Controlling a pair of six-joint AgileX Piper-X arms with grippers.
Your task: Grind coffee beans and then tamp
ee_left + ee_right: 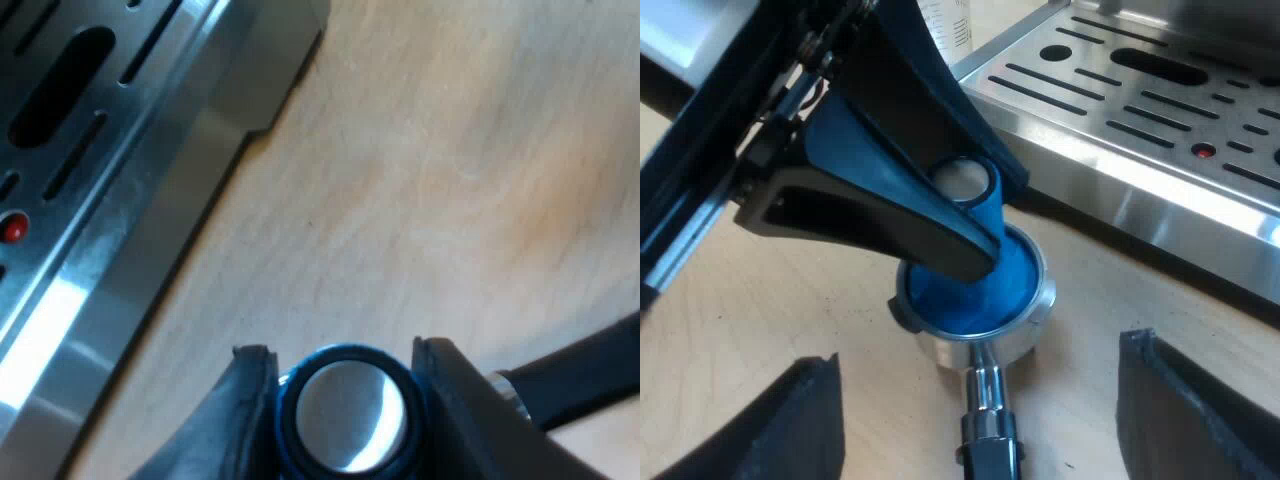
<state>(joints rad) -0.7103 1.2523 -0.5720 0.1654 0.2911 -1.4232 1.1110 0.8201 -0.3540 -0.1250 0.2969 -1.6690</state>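
Tamper (970, 290) sat in holder (1025, 325), left gripper (343, 352) clamped on it; right gripper (978, 355) gaped empty near holder. Best pressed level, straight down.

The left hand (345, 355) had two black, wedge-shaped fingers (250, 410) with matte, perhaps rubbery, faces. The right hand (975, 365) had broad black fingers (1185, 410), square-cornered at the tips.

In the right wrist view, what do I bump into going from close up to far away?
right gripper → holder's handle → tamper → machine
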